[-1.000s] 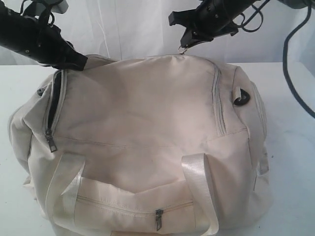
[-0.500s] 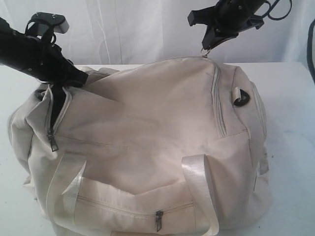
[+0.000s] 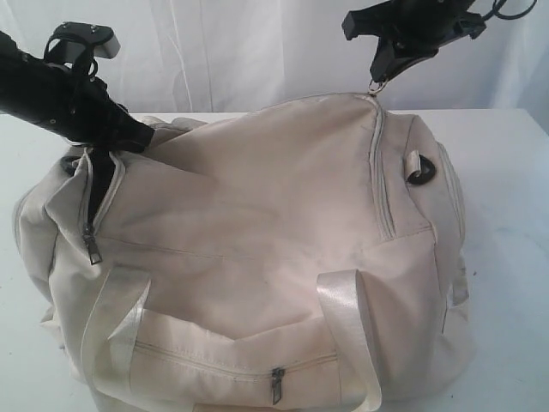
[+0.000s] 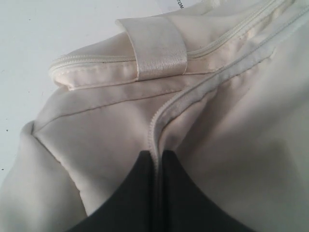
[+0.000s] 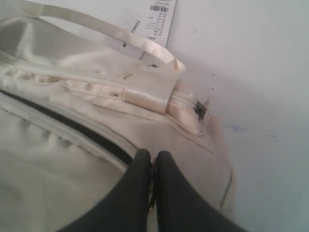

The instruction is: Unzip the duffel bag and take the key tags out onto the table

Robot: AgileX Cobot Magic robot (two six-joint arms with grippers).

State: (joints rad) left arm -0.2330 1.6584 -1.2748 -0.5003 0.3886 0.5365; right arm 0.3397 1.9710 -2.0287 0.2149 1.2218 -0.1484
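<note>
Right gripper (image 3: 378, 77), pinching the zipper pull (image 3: 375, 87), dragged it further right; left gripper (image 3: 129, 137) clamps duffel bag (image 3: 257, 232) fabric. Zipper opening wider, key tags unseen.

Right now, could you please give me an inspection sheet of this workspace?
Surface: white table, a few dark specks.
Job's things: cream duffel bag, main zipper partly open, front pocket zipped; key tags not seen.
Clutter: barcode label beside the bag.
End effectors: left end effector shut on the duffel bag's zipper edge; right end effector shut on the zipper pull.
Cables: dark cable behind the right arm.
Surroundings: white backdrop; nothing else seen.
</note>
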